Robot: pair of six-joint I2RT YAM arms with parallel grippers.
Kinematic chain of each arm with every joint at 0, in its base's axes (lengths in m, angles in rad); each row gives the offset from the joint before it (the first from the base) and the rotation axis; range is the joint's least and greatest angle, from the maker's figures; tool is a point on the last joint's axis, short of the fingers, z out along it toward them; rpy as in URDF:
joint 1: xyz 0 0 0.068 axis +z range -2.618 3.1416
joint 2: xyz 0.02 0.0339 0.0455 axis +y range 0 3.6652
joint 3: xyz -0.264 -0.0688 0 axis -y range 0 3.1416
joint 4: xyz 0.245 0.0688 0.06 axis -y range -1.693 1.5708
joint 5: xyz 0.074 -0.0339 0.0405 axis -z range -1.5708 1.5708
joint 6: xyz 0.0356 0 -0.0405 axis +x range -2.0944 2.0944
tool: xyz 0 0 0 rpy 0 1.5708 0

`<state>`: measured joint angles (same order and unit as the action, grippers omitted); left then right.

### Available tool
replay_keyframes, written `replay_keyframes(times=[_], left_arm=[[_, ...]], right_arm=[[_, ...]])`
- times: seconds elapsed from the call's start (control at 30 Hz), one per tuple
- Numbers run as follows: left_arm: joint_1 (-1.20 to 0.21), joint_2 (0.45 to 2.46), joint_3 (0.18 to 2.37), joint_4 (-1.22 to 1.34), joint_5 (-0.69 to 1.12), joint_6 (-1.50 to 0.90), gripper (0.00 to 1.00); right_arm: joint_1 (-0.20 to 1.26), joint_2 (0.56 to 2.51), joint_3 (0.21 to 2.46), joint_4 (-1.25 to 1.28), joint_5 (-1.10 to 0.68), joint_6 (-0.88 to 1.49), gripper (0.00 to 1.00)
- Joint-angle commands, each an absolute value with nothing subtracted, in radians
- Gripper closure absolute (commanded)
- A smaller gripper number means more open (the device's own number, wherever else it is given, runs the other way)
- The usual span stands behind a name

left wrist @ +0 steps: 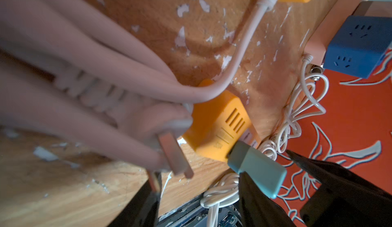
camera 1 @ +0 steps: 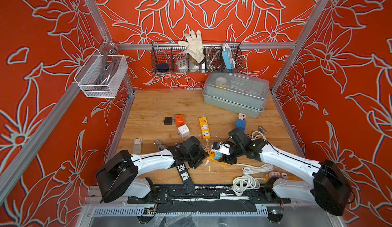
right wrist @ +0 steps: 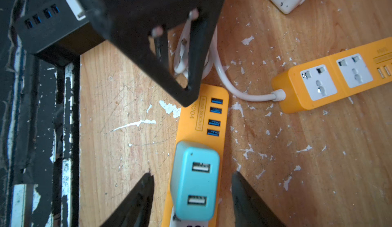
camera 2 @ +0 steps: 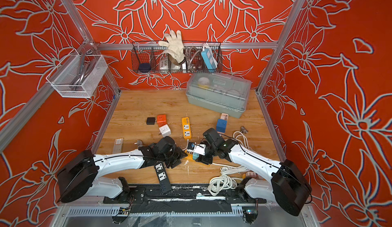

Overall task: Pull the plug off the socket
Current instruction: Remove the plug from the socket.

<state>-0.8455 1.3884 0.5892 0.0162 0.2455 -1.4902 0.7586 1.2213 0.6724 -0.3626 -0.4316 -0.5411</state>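
Note:
A teal plug (right wrist: 195, 181) with two USB ports sits in an orange socket strip (right wrist: 203, 113) near the table's front centre; both top views show them (camera 1: 217, 155) (camera 2: 194, 156). My right gripper (right wrist: 192, 174) hangs over the plug, open. One finger stands on each side of the plug with a gap to it. My left gripper (left wrist: 199, 183) is at the strip's USB end (left wrist: 218, 128), jaws apart with wood and white cable showing between the tips. A blurred white cable bundle (left wrist: 95, 71) and its pronged plug lie close against the left gripper; one prong is at a finger.
A second orange strip (camera 1: 204, 127), a black strip (camera 1: 185, 176), white (camera 1: 183, 130), orange (camera 1: 179, 119) and blue (camera 1: 241, 124) cube sockets lie around. A white cable coil (camera 1: 246, 181) is at the front right. A grey lidded box (camera 1: 235, 94) stands at the back.

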Motion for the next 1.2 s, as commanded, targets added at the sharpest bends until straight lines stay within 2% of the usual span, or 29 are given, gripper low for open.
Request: replay_keyframes(times=[0.0, 0.17, 0.3, 0.53, 0.67, 0.77, 0.9, 0.97, 1.07, 1.17], left_arm=[[-0.849, 1.438, 0.622, 0.066, 0.255, -1.526, 0.42], [-0.85, 1.512, 0.622, 0.11, 0.276, -1.586, 0.52], [-0.843, 1.546, 0.614, 0.119, 0.274, -1.605, 0.55], [-0.819, 1.565, 0.504, 0.175, 0.258, -1.697, 0.6], [-0.818, 1.549, 0.47, 0.122, 0.235, -1.726, 0.63], [-0.818, 1.541, 0.468, 0.065, 0.229, -1.725, 0.65], [-0.818, 1.536, 0.462, 0.018, 0.22, -1.732, 0.65], [-0.817, 1.535, 0.459, 0.006, 0.213, -1.736, 0.65], [-0.815, 1.539, 0.457, 0.0, 0.209, -1.741, 0.65], [-0.814, 1.551, 0.465, 0.015, 0.211, -1.735, 0.65]], right_arm=[[0.756, 1.233, 0.704, -0.382, -0.448, -0.541, 0.42], [0.756, 1.257, 0.721, -0.402, -0.458, -0.541, 0.51], [0.755, 1.282, 0.739, -0.425, -0.471, -0.54, 0.56], [0.755, 1.284, 0.76, -0.458, -0.488, -0.483, 0.71], [0.748, 1.281, 0.804, -0.47, -0.48, -0.356, 0.74], [0.679, 1.298, 0.845, -0.499, -0.507, -0.27, 0.76], [0.654, 1.274, 0.857, -0.532, -0.529, -0.239, 0.78], [0.683, 1.238, 0.832, -0.519, -0.526, -0.231, 0.79], [0.796, 1.181, 0.796, -0.51, -0.418, -0.269, 0.79], [0.849, 1.174, 0.786, -0.488, -0.331, -0.256, 0.79]])
